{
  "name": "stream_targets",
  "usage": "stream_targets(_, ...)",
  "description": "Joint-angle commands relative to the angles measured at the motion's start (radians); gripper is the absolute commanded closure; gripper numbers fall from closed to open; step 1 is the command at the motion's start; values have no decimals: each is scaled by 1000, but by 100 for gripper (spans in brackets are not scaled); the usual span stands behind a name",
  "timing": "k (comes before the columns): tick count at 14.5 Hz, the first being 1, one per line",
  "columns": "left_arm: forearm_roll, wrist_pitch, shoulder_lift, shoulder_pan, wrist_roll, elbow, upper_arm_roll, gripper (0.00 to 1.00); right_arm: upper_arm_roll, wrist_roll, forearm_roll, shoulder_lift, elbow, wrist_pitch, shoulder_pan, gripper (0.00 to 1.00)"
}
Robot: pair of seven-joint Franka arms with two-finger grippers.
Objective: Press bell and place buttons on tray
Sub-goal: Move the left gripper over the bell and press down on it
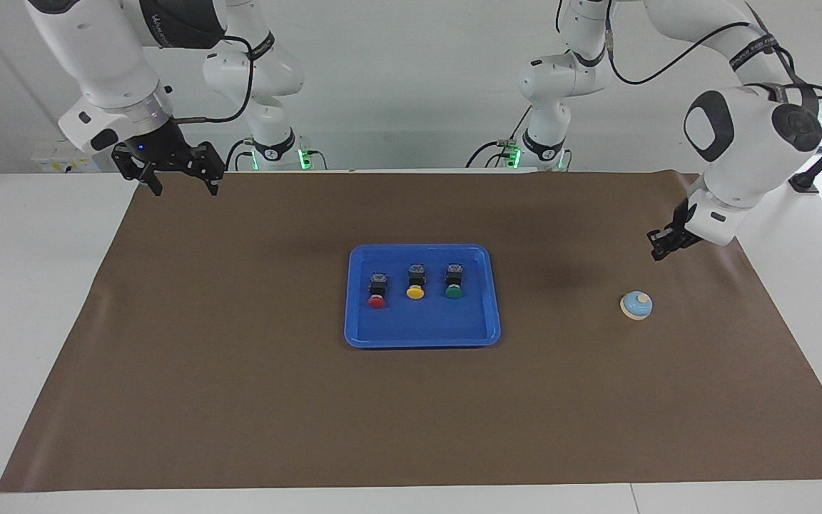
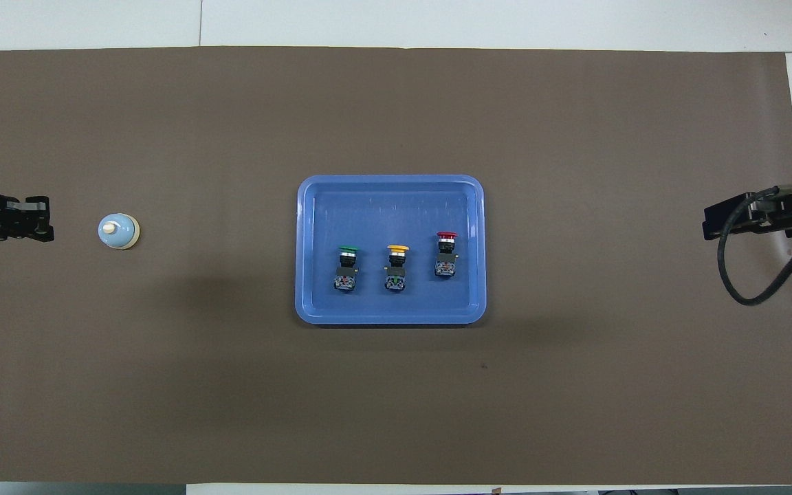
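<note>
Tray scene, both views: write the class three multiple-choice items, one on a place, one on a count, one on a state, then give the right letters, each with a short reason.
1. Where is the bell?
A. on the tray
B. on the brown mat, toward the left arm's end of the table
C. held by the right gripper

2. How many buttons lie in the tray?
A. one
B. two
C. three

3. How do the left gripper's fingers stand?
A. shut, holding nothing
B. shut on the bell
C. wide open

Key:
1 B: the bell sits alone on the mat, beside the left gripper and apart from the tray.
2 C: the green button, yellow button and red button lie in a row inside the rim.
3 A: its fingertips meet in the air near the bell; nothing is between them. The right gripper waits open over the mat's right edge.
</note>
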Motion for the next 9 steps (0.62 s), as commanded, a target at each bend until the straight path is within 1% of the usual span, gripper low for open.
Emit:
stream_targets(1, -6, 118, 2, 1, -5, -68, 4, 100, 14, -24, -2, -14, -12, -5, -24, 0)
stream_targets(3, -6, 195, 2, 4, -5, -125, 4, 100, 14, -24, -2, -14, -12, -5, -22, 0)
stream_targets(4, -6, 214, 5, 7, -5, -134, 4, 100, 14, -24, -2, -13, -12, -5, -22, 0)
stream_targets(9, -6, 246, 62, 14, -5, -134, 4, 100, 14, -22, -2, -14, -12, -5, -24, 0)
